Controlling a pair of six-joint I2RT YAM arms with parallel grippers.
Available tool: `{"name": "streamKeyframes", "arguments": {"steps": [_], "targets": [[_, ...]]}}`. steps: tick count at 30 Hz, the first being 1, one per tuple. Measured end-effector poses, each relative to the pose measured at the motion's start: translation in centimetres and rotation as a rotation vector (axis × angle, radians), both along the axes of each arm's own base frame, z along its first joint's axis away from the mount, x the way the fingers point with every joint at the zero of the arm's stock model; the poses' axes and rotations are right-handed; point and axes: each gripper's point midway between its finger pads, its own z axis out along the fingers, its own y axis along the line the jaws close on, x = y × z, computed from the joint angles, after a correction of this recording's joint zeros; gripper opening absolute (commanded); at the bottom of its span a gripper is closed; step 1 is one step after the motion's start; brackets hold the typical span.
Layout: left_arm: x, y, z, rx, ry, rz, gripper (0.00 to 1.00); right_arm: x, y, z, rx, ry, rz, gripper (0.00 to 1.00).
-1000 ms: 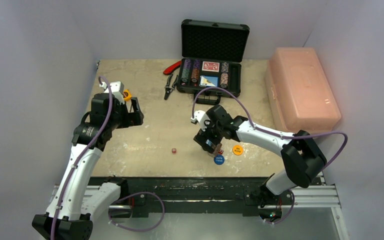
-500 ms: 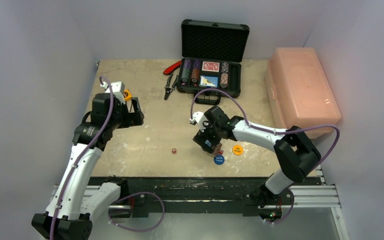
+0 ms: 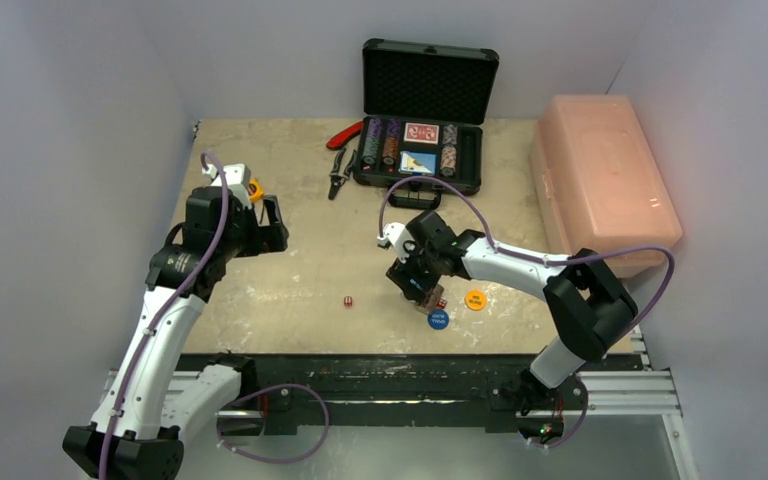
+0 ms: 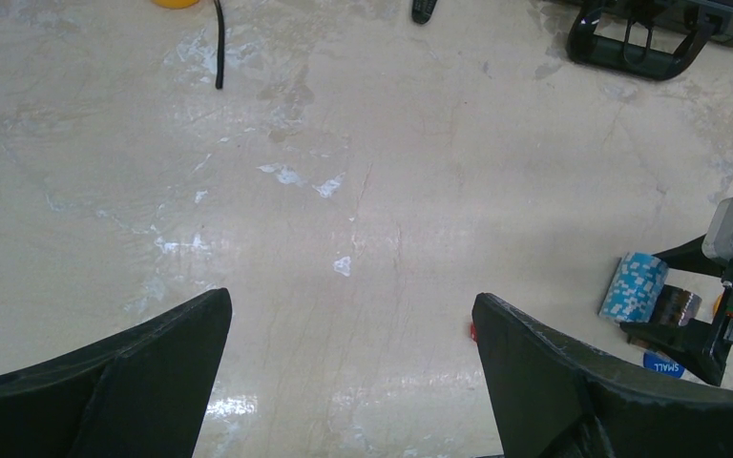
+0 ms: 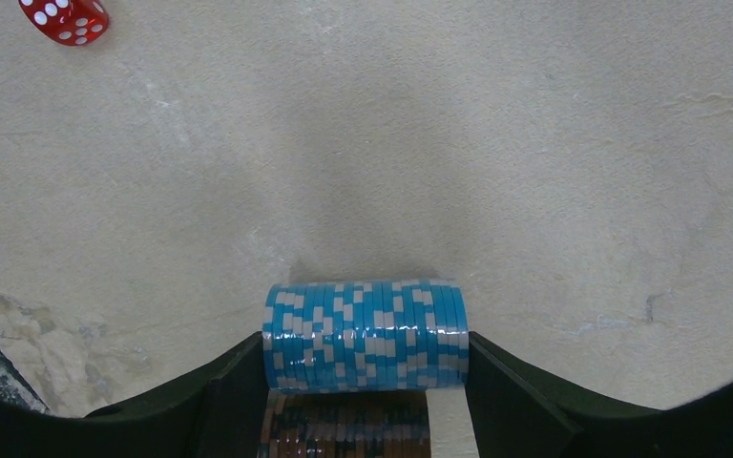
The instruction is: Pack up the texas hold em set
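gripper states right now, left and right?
Left gripper: open, empty.
Right gripper: closed on the blue chip stack.

Only "SMALL" can be read, in white on the blue disc.

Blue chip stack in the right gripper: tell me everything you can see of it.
The blue chip stack is a roll of light-blue chips with white edge marks, plastic-looking, lying on its side across the right gripper. The black fingers press its two end faces. A brown stack lies just behind it between the same fingers. Whether it touches the table or hangs just above cannot be told.
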Motion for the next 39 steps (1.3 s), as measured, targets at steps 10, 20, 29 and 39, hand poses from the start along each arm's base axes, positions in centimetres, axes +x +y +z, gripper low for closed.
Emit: {"name": "streamKeyframes", "arguments": {"steps": [10,20,29,39], "targets": [[0.0,0.0,0.0,0.007,-0.001,-0.002,0.98,0.1,0.1,0.4,0.002,0.008,-0.017,0.47],[-0.6,-0.1,0.3,0.003,-0.009,-0.009,0.98,1.8,1.2,3.3,0.065,-0.059,-0.078,0.46],[-2.1,0.1,1.0,-0.013,-0.040,-0.004,0.98,5.1,2.4,7.0,0.147,-0.159,-0.236,0.43],[-4.8,0.4,1.3,-0.042,-0.042,0.005,0.98,11.1,1.5,12.9,0.233,-0.305,-0.529,0.30]]}}
